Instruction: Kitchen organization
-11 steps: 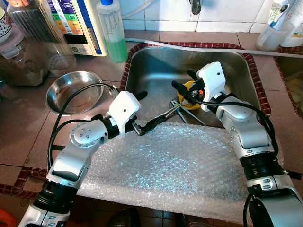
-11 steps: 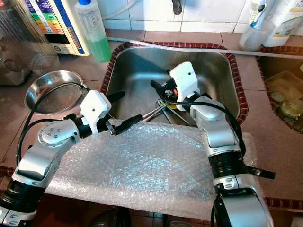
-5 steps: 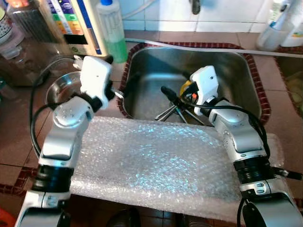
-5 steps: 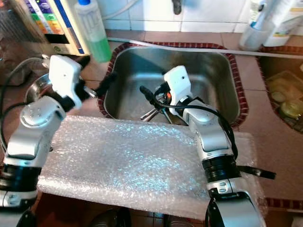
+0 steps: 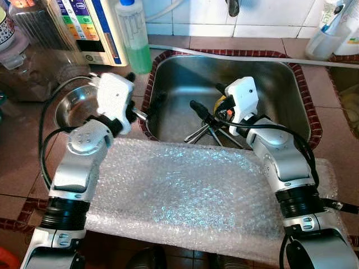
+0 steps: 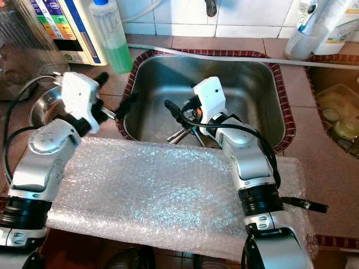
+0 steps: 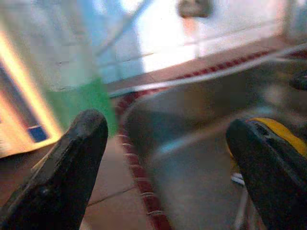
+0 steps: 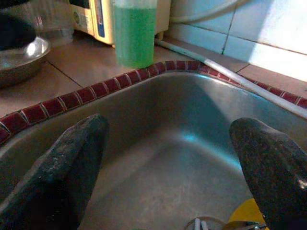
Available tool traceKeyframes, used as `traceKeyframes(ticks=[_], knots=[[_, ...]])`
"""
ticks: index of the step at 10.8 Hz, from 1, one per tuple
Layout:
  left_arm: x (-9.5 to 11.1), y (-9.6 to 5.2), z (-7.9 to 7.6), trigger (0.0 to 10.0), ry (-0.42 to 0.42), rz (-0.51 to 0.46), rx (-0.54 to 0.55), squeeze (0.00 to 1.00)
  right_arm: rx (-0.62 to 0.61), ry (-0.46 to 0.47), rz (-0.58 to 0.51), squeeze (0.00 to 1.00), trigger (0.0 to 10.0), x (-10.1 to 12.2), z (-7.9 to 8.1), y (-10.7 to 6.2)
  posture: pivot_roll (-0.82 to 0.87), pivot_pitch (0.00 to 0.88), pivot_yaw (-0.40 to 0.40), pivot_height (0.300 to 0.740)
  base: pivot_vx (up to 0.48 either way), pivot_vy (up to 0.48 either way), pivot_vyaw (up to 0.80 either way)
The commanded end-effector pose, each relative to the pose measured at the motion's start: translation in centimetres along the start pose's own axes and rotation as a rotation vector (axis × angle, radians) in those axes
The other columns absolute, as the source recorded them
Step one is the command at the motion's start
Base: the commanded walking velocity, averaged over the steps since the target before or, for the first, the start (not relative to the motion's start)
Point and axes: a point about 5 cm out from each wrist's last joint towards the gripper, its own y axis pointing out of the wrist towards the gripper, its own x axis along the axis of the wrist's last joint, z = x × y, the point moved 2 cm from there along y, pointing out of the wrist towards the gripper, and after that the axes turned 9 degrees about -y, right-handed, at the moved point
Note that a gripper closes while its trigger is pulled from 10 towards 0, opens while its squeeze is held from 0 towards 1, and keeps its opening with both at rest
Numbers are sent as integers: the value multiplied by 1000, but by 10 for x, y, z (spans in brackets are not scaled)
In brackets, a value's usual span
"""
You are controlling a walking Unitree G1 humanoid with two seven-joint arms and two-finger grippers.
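Both grippers gape wide, empty: left gripper (image 5: 143, 95) at the sink's (image 5: 291, 78) left rim, right gripper (image 5: 208, 101) over utensils (image 5: 210, 133) inside.

No word, brand or number can be read. At the upper left of the frame, the white appliance (image 5: 92, 31) on the counter (image 5: 28, 140) carries a blue band and small coloured label squares, too small and blurred to make out.
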Motion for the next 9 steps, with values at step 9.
traceKeyframes(ticks=[9], knots=[[-23,-68,128,10000,-71,255,709,0,177,58,-146,0,10000,26,20,-7,-55,257,93,740,0,0,0]])
